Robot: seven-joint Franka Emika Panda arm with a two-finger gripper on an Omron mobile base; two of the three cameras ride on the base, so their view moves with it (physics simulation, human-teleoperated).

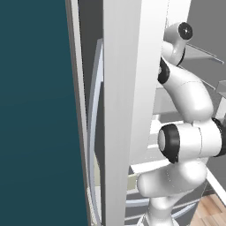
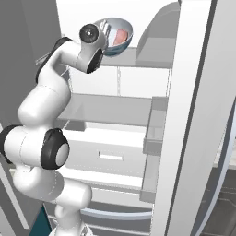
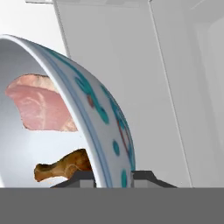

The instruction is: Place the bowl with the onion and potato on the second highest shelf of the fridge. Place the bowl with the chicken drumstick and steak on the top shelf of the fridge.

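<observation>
A white bowl with a blue-green pattern (image 3: 107,118) hangs tilted on its side, and my gripper (image 3: 113,178) is shut on its rim, one fingertip on each side of the wall. Inside it lie the pink steak (image 3: 41,109) and the brown chicken drumstick (image 3: 63,166). From the right base view the bowl (image 2: 119,36) sits at my gripper (image 2: 107,38), just above the fridge's top shelf (image 2: 147,55), with the steak (image 2: 120,37) showing. The second highest shelf (image 2: 110,108) lies bare below it. The bowl with the onion and potato is out of view.
The open fridge door (image 2: 193,115) stands close on the right, with grey door bins (image 2: 154,133) facing the shelves. A white drawer (image 2: 110,156) sits low in the fridge. In the left base view a white door edge (image 1: 128,88) hides the hand, beside a teal wall (image 1: 35,110).
</observation>
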